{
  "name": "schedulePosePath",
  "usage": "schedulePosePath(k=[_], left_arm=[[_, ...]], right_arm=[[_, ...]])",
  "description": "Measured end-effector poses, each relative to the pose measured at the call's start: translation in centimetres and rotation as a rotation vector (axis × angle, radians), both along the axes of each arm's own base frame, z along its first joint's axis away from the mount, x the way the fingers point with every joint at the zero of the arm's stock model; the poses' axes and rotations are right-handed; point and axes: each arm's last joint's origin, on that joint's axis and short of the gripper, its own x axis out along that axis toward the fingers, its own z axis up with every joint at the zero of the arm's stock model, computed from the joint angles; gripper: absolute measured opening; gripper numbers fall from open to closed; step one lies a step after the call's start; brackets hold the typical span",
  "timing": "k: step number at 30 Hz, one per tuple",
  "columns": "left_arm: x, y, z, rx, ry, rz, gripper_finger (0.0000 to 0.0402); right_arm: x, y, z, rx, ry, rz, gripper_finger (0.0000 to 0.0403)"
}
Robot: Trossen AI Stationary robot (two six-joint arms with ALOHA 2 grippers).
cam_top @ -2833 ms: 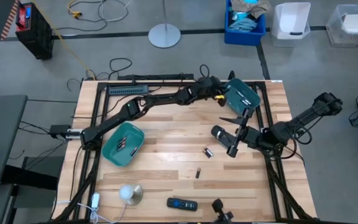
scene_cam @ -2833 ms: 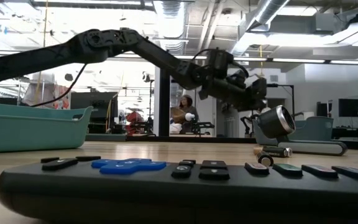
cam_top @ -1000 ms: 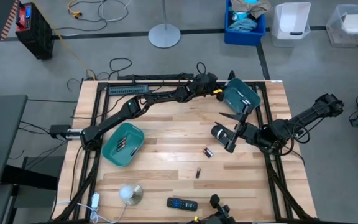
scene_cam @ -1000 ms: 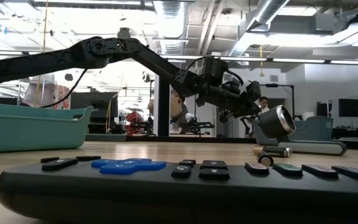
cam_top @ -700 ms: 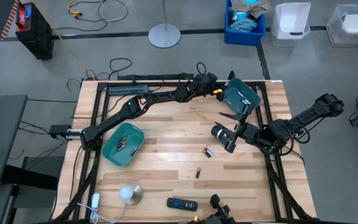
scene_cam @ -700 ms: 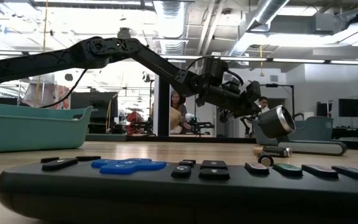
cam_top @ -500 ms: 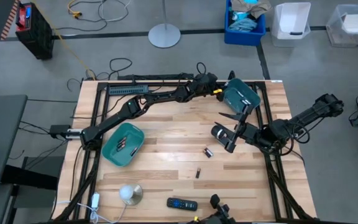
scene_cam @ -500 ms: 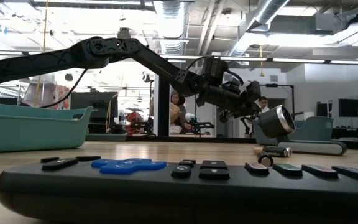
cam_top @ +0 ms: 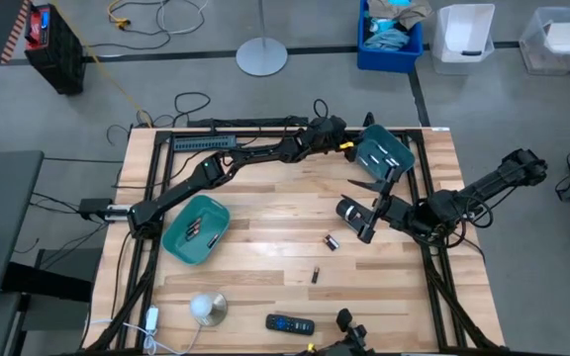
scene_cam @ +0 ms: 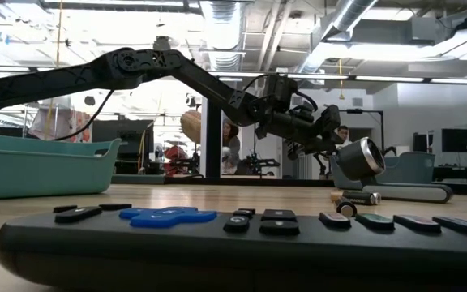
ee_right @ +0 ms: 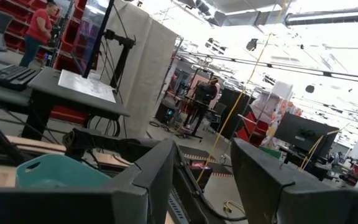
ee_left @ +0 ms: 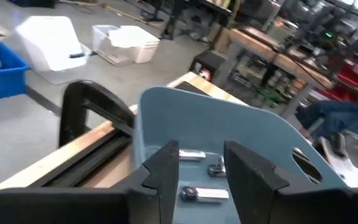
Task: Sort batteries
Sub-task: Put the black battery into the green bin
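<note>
— Where the left gripper (ee_left: 201, 171) hangs over the far teal bin (cam_top: 382, 150), how do its dark fingers stand?
— Parted, with a clear gap and nothing between them. Below, on the bin's smooth blue-grey floor, lie a few small silvery batteries (ee_left: 192, 155).
— And the right gripper (cam_top: 366, 223)?
— It hovers high over the pale wood tabletop (cam_top: 265, 237), fingers spread and bare, well above a black cylinder (cam_top: 347, 210) with a shiny ringed end.
— Any loose cells?
— Two short dark ones on the planks: one (cam_top: 332, 241) near the black cylinder, another (cam_top: 315, 276) nearer the front edge. More lie in the near teal bin (cam_top: 196, 229), a rounded plastic tub.
— Anything else?
— A flat black remote (cam_top: 290, 323) with raised buttons, and a white dome (cam_top: 202, 308) on a shiny disc.
</note>
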Motion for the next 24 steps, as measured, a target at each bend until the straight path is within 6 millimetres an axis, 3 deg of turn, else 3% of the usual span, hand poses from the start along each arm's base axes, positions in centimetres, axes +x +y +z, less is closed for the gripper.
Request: schedulePosePath(k=[2, 6, 12, 15, 21, 24], left_arm=[[0.0, -0.1, 0.7, 0.023, 0.001, -0.047, 0.0123], [-0.3, -0.9, 4.0, 0.093, -0.008, -0.095, 0.0113], [0.0, -4.6, 7.4, 0.224, 0.091, -0.084, 0.0015], [-0.1, -6.2, 8.9, 0.251, 0.147, -0.096, 0.0004], [-0.7, -10.6, 10.0, 0.322, 0.253, -0.068, 0.0001], [-2.0, -12.7, 10.3, 0.329, 0.208, -0.089, 0.0001]], right_arm=[[0.0, 0.1, -0.1, -0.002, 0.01, 0.007, 0.0178], [-0.2, 0.7, -0.2, -0.002, 0.016, 0.034, 0.0178], [-0.6, 1.3, -0.2, -0.02, 0.037, 0.015, 0.0174], [-0.8, 1.6, -0.2, -0.021, 0.039, 0.021, 0.0168], [-1.0, 2.1, -0.2, -0.024, 0.04, 0.049, 0.0153], [-1.2, 2.5, -0.2, -0.024, 0.04, 0.067, 0.0146]])
